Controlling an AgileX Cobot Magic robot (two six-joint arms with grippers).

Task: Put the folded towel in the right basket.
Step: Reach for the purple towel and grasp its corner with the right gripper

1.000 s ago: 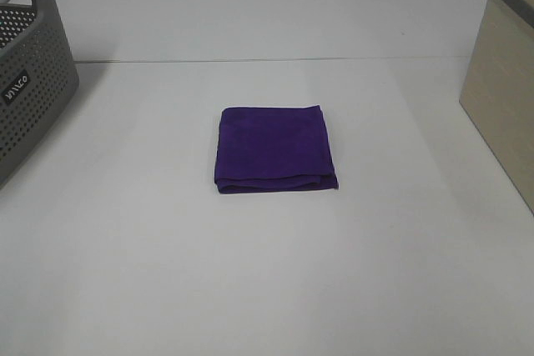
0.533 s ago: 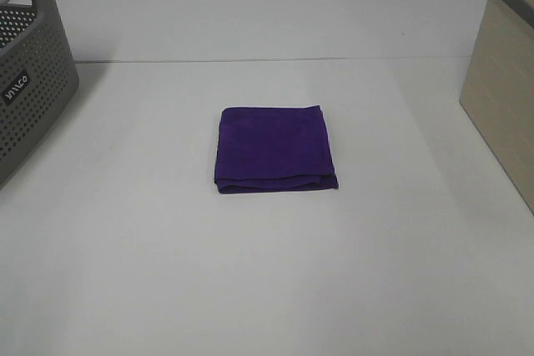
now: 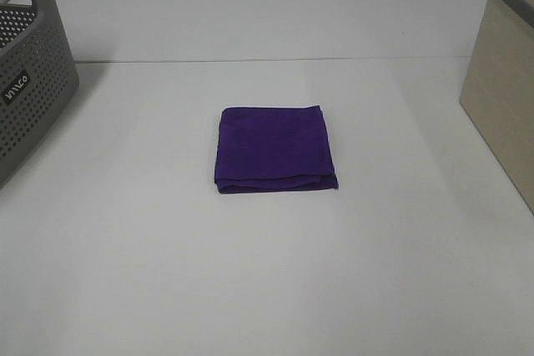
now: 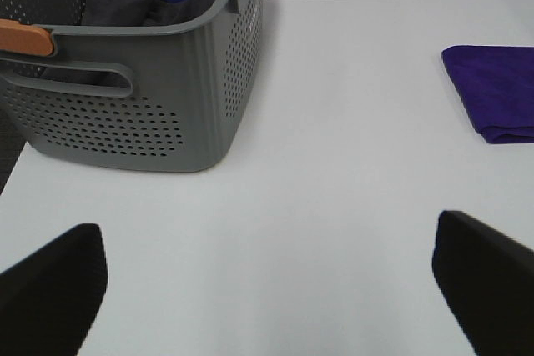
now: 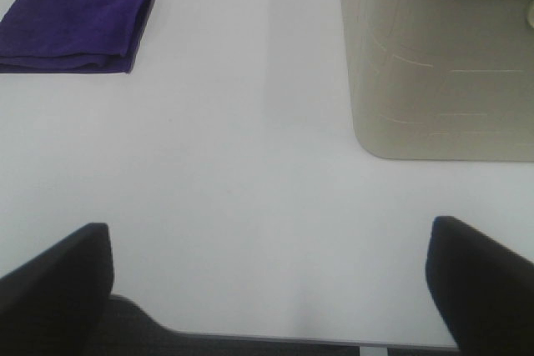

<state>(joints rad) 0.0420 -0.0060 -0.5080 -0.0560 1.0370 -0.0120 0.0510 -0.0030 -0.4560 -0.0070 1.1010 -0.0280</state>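
White table [image 3: 267,281]; folded towel [image 3: 274,147], layered edge nearward

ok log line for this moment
towel: folded, on table | left pincer: open, empty | right pincer: open, empty

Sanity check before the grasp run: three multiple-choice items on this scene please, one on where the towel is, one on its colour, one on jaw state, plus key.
1. The towel lies: A. in a basket; B. on the table, between the baskets; C. in the jaws.
2. Its colour: A. green; B. red; C. purple.
3. Jaws of left gripper and right gripper: A. open, empty; B. shut on the towel; C. shut, empty.
Key: B, flat between the grey basket and the beige basket; C, purple in every view; A, both wrist views show jaws wide apart, nothing between.
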